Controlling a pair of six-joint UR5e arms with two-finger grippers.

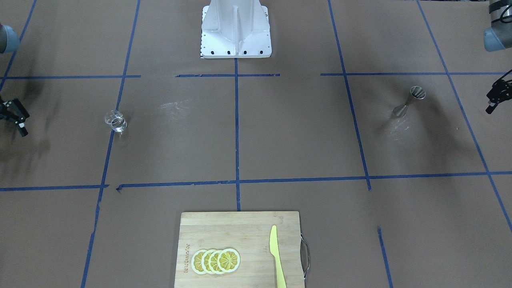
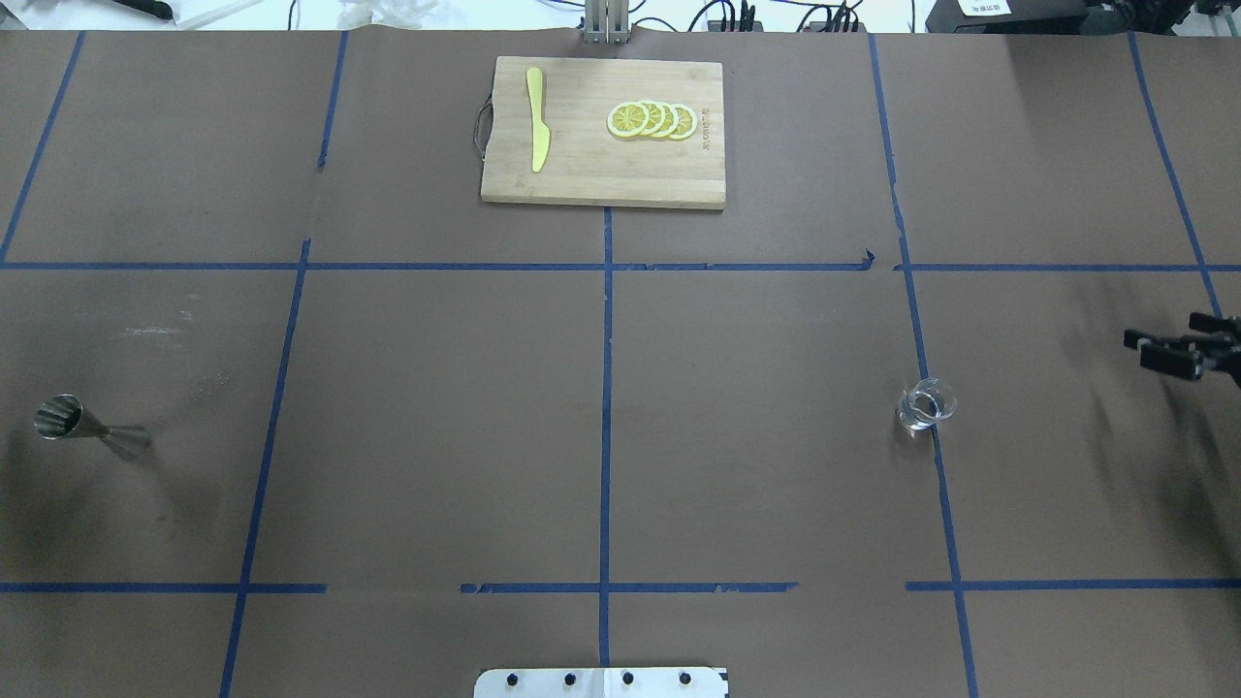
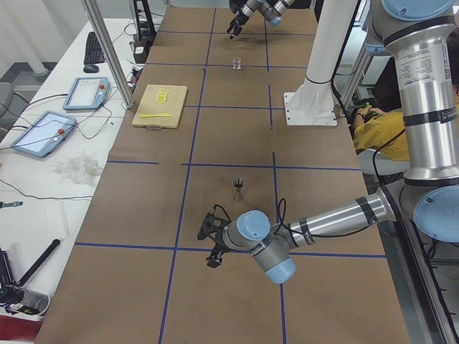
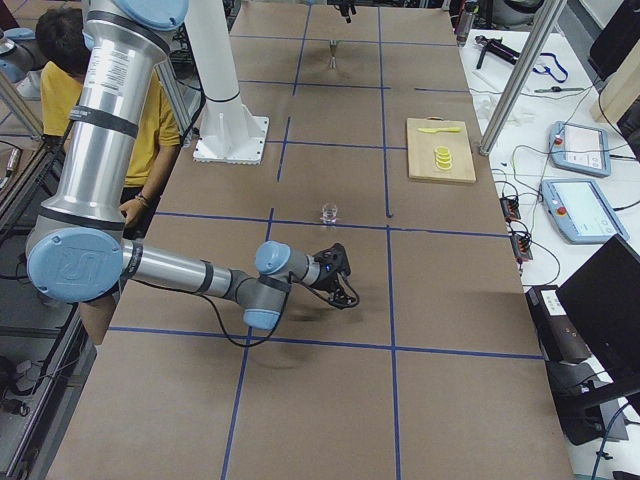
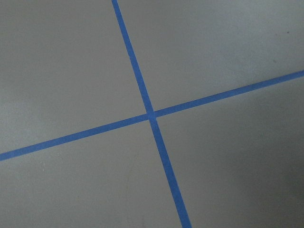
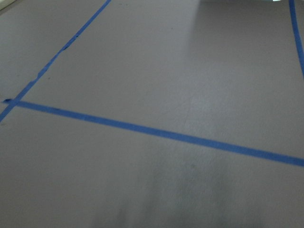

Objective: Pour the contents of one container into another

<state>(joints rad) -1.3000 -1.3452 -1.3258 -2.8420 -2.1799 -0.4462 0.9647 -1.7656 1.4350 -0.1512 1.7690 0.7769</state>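
**Two grippers wait apart from glass and jigger**

Both arms hang low at the two ends of the table [image 2: 436, 407], and neither one touches anything. The right gripper [image 2: 1154, 349] is above the brown cover at the robot's right edge. Its fingers look spread and there is nothing between them. The left gripper [image 3: 210, 242] hovers at the opposite end. Its two fingers are also spread with an empty gap, as the left side view shows.

The glass [image 2: 926, 404] stands upright on the robot's right half, directly on a line of blue tape [image 2: 606, 388]. It is near the right gripper but clearly apart from it, on the gripper's inner side. I cannot tell for sure how much liquid is inside.

The jigger [image 2: 92, 431] stands upright on the robot's left half, well apart from the glass, with one open cone facing up. The left gripper is further out than the jigger and does not touch it.

At the far middle edge of the table lies a wooden cutting board [image 2: 601, 165]. On it are a yellow knife [image 2: 536, 131] and a row of overlapping lemon slices [image 2: 652, 119]. The two wrist cameras show only the brown cover and tape lines.
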